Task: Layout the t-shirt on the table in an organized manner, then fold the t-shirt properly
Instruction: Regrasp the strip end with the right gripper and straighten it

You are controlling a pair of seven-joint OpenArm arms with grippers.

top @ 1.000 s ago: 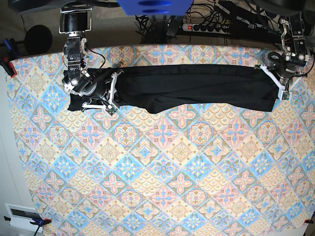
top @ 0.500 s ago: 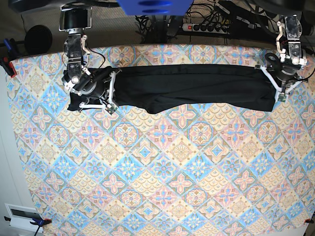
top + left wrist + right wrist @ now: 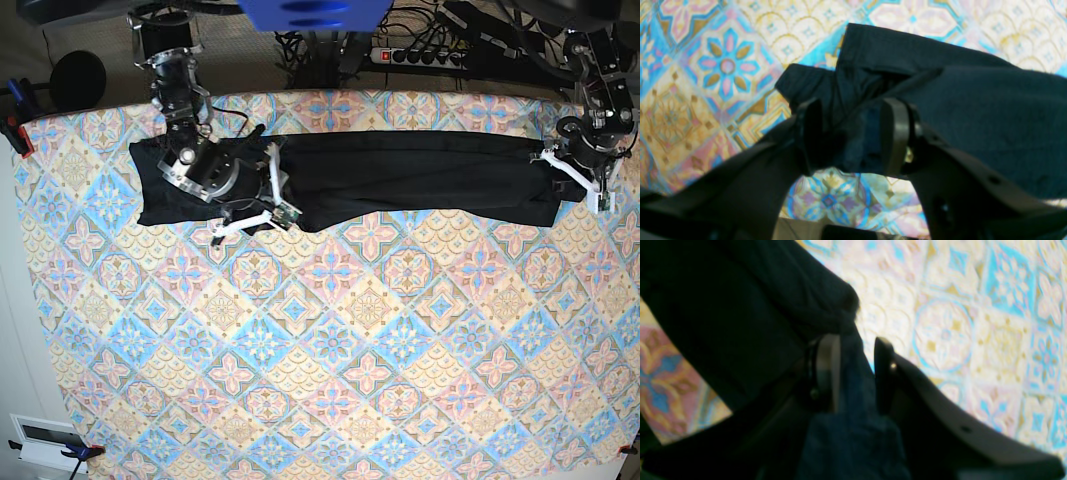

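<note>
Patterned cloth in blue, pink and cream covers the table [image 3: 330,380], whose near part is bare, while the black t-shirt [image 3: 420,175] lies as a long narrow band across its far part, close to the far edge. At the end of this band on the base view's right, the left hand [image 3: 853,136] has its two fingers [image 3: 895,135] spread apart with nothing between them, well above the fabric. Toward the other end, the right hand [image 3: 857,373] is over the shirt with its jaws parted and nothing in the gap.
</note>
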